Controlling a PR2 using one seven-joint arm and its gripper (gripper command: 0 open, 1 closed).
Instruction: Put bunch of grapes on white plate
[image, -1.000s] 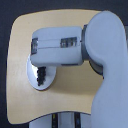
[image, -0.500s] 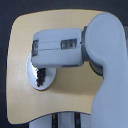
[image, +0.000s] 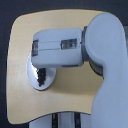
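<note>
The white plate (image: 33, 75) lies at the exterior view's left side of the table, and only its lower part shows from under my arm. A dark clump on the plate looks like the bunch of grapes (image: 43, 76), right at the lower edge of the arm's grey-white forearm (image: 57, 49). The forearm reaches leftward over the plate and covers the gripper's end. The fingers cannot be told apart from the dark clump, so how the jaws stand stays unclear.
The tan wooden table (image: 70, 25) has rounded corners and dark floor around it. My bulky upper arm and shoulder (image: 107, 55) fill the exterior view's right side. Part of the robot's white base (image: 62, 122) shows at the bottom.
The forearm has shifted slightly over the plate. The dark clump at the plate shows about as clearly now as one second ago.
</note>
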